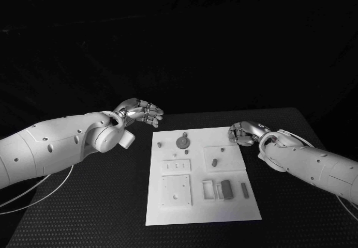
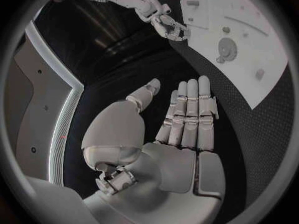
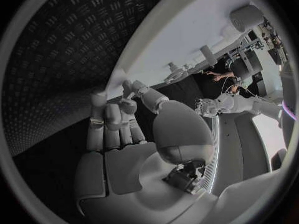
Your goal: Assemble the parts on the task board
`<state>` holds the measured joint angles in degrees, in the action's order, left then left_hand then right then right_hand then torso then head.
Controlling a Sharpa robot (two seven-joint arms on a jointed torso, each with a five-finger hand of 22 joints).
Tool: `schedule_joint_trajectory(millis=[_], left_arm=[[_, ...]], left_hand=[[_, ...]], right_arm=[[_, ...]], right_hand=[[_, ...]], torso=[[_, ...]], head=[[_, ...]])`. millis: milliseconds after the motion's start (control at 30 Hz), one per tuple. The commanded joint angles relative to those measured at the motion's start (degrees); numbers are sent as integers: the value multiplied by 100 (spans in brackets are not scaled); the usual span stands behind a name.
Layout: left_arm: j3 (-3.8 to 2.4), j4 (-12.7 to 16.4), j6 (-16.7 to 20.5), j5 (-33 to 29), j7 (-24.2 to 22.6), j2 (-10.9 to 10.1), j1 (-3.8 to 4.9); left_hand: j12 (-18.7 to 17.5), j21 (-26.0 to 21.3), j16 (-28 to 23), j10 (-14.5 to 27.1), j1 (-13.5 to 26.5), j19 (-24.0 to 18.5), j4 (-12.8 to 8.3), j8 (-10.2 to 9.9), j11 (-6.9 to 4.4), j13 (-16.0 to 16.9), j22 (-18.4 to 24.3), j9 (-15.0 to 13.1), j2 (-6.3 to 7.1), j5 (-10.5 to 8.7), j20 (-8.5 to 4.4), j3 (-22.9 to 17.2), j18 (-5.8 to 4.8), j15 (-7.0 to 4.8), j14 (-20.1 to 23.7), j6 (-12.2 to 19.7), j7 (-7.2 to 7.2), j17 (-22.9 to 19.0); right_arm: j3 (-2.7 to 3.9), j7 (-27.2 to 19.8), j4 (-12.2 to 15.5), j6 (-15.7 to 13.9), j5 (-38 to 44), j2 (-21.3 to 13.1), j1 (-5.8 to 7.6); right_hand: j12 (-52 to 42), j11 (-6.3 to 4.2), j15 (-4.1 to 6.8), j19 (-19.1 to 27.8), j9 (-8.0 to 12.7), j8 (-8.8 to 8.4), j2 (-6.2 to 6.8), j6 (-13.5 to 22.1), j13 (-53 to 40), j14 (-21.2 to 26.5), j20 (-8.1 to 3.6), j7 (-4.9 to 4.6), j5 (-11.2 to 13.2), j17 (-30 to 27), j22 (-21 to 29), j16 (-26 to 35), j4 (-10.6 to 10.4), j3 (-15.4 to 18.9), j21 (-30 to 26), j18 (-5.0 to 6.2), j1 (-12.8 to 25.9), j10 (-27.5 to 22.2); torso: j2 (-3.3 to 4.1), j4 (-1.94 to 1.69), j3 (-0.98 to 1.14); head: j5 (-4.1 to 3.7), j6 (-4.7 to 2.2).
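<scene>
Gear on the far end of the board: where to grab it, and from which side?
Judging from the head view, pinch the gear across its round rim, coming straight down from above. It lies flat on the task board, so only the rim and top face offer purchase. The left hand, fingers apart and holding nothing, hovers nearest, off the board's far-left corner.

- Table (image 1: 89, 227): black, matt, with a raised, ribbed tread pattern.
- Board (image 1: 231, 206): white, smooth, matt, plastic-looking.
- Parts (image 1: 182, 141): grey, dull.
- Arms (image 1: 45, 150): white glossy plastic shells.
- Hands (image 2: 187, 119): silvery metal-look, satin sheen.
</scene>
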<state>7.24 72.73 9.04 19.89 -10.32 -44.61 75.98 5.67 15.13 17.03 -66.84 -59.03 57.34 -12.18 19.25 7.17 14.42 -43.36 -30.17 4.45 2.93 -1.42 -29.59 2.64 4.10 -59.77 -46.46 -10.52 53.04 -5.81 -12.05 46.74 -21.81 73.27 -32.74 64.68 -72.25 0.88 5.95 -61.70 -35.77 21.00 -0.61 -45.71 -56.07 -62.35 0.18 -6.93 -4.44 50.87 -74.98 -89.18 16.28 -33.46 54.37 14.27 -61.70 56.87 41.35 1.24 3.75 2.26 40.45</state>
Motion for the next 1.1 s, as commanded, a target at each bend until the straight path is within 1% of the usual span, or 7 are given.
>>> schedule_joint_trajectory(millis=[33,233,533,867,900,1000,1100], left_arm=[[-5,19,-77,47,-15,2,5],[-6,22,-126,177,8,-1,5],[-7,45,-85,292,84,1,8],[-6,23,99,657,716,194,9],[-5,33,86,657,951,238,8],[-5,9,-153,587,1415,363,8],[1,20,121,495,1674,507,6]], left_hand=[[-28,-39,-31,25,58,-9,30,-16,-11,11,-10,-1,-16,-11,19,1,71,37,4,-32,-16,11],[10,-46,-54,-90,90,1,75,33,-63,53,-29,-30,-39,-11,16,4,73,32,-19,-152,35,42],[25,-43,-58,-190,138,28,133,95,-112,92,-64,-57,-94,-11,-4,14,77,7,-79,-352,125,101],[17,-38,-63,-247,372,52,223,64,-135,117,-101,-37,-71,-6,-30,188,84,-15,-133,-413,143,157],[9,-42,-72,-273,453,59,142,42,-148,133,-121,-24,-138,-2,-43,358,88,-31,-154,-445,155,191],[2,-49,-82,-292,622,70,174,22,-152,146,-130,-12,-162,-11,-44,492,81,-32,-167,-470,158,218],[73,-76,-113,-444,746,54,159,32,-225,212,-133,-9,-295,-5,-47,590,83,-31,-143,-567,251,253]], right_arm=[[1,141,101,-200,81,-40,1],[3,389,365,-312,75,-125,69],[6,727,879,-396,294,-232,338],[10,1329,1699,-349,832,-307,556],[10,1429,1844,-317,952,-303,594],[10,1606,2063,-217,1111,-239,625],[10,1765,2286,-124,1277,-154,647]], right_hand=[[-25,-176,54,4,-13,30,-30,-1274,6,-85,-39,172,-15,13,-109,-24,37,0,29,73,-43,-123],[-29,-193,69,-23,-41,38,-17,-1314,9,-169,-58,189,-15,81,-108,-28,38,-2,44,73,-55,-80],[-37,-226,103,-79,-89,51,-13,-1390,9,-330,-95,221,-15,213,-107,-32,41,-8,74,73,-85,2],[-33,-238,116,-100,-112,53,-4,-1414,11,-373,-110,232,-15,239,-106,-32,43,-7,85,73,-94,28],[-33,-239,117,-102,-114,54,-1,-1416,11,-379,-112,234,-15,243,-106,-32,44,-7,86,73,-97,31],[-32,-242,120,-107,-120,55,4,-1424,11,-394,-115,237,-14,258,-105,-32,44,-5,89,73,-98,37],[-31,-245,123,-111,-125,56,9,-1429,12,-400,-118,239,-14,257,-105,-31,44,-4,90,73,-98,43]], torso=[[-1,1,-1],[0,-6,-7],[-2,4,-18],[-28,8,-21],[-42,18,-31],[-87,54,-65],[-136,73,-95]], head=[[-3,-2],[-11,-8],[-26,-22],[5,-87],[21,-93],[56,-102],[83,-109]])
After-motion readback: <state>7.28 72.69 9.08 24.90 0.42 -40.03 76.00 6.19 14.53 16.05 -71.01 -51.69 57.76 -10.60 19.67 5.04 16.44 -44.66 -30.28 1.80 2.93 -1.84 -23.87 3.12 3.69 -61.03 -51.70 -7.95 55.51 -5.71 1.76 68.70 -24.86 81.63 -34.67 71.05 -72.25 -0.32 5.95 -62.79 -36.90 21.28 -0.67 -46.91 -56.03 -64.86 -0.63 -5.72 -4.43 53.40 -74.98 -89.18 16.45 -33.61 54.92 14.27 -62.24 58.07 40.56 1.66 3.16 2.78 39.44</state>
